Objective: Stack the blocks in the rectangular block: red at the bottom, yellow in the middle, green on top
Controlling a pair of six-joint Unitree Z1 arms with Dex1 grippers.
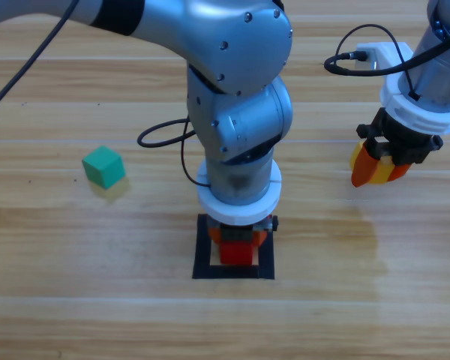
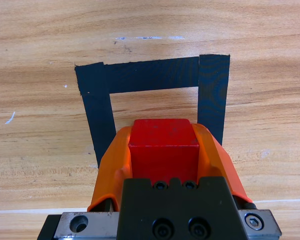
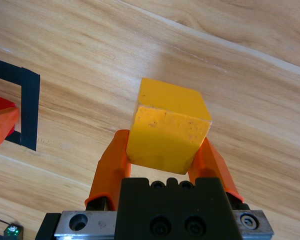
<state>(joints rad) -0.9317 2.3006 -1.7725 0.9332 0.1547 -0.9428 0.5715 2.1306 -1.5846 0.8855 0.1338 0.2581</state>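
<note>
My left gripper [image 1: 238,244] is shut on the red cube [image 1: 237,251] and holds it inside the black tape square [image 1: 204,247] at the table's front centre. The left wrist view shows the red cube [image 2: 163,147] between the orange jaws, with the black square [image 2: 155,75] around and ahead of it. Off to the right, my right gripper [image 1: 379,166] hangs above the table, shut on the yellow cube [image 3: 167,125]. The yellow cube [image 1: 377,169] shows between its jaws from above. The teal-green cube [image 1: 103,166] lies alone on the wood at the left.
A black cable [image 1: 165,139] loops beside the left arm. Another cable [image 1: 360,56] and a white connector sit near the right arm at the back. In the right wrist view, part of the black square [image 3: 29,107] and the left gripper's orange jaw with the red cube appear at the left edge.
</note>
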